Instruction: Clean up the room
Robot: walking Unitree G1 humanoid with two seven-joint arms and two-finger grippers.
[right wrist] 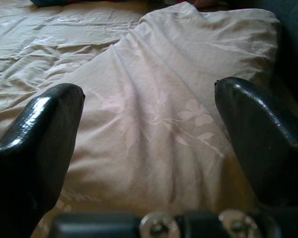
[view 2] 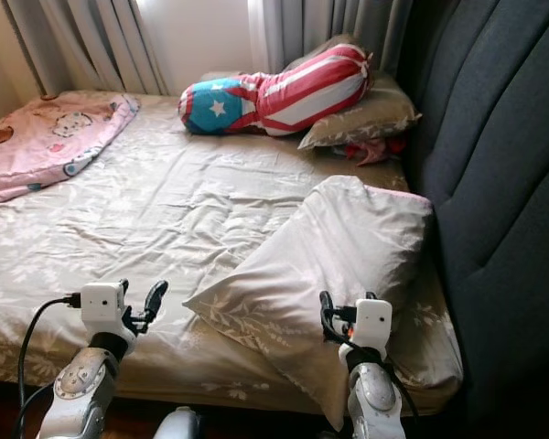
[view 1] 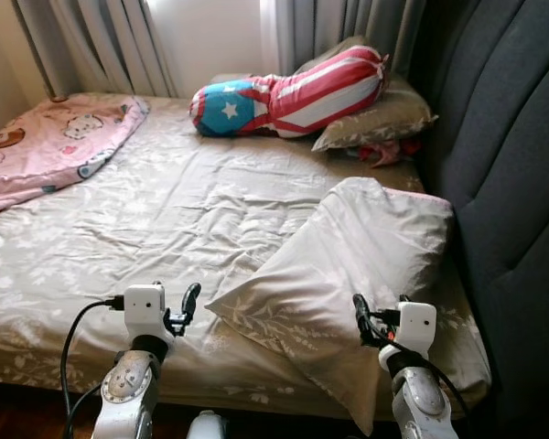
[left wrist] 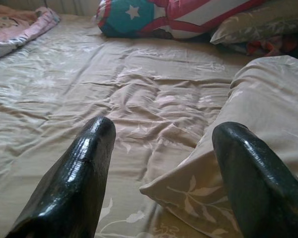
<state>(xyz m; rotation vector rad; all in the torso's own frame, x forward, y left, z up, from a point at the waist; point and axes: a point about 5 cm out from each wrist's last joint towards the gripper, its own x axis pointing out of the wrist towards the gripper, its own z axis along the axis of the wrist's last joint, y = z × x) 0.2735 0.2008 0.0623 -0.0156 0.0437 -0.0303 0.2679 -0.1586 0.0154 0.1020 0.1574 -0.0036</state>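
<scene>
Right, the big beige pillow [view 1: 348, 274] lies askew against the headboard [view 1: 503, 183]. Both grippers, left [view 1: 185, 306] and right [view 1: 364, 320], hover spread wide at its near edge; they'd best pinch opposite corners together.

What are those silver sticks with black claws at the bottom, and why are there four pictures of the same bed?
Those are a walking robot's two arms. Each ends in a gripper with two black fingers. Two pictures come from cameras in its head, looking down at the bed. The other two come from cameras on its wrists, peeking between the fingers. The left gripper and right gripper are both open and hold nothing. On the bed lie a big beige pillow by the dark headboard, a stars-and-stripes bolster resting on another beige pillow, and a pink blanket in the far corner.
</scene>
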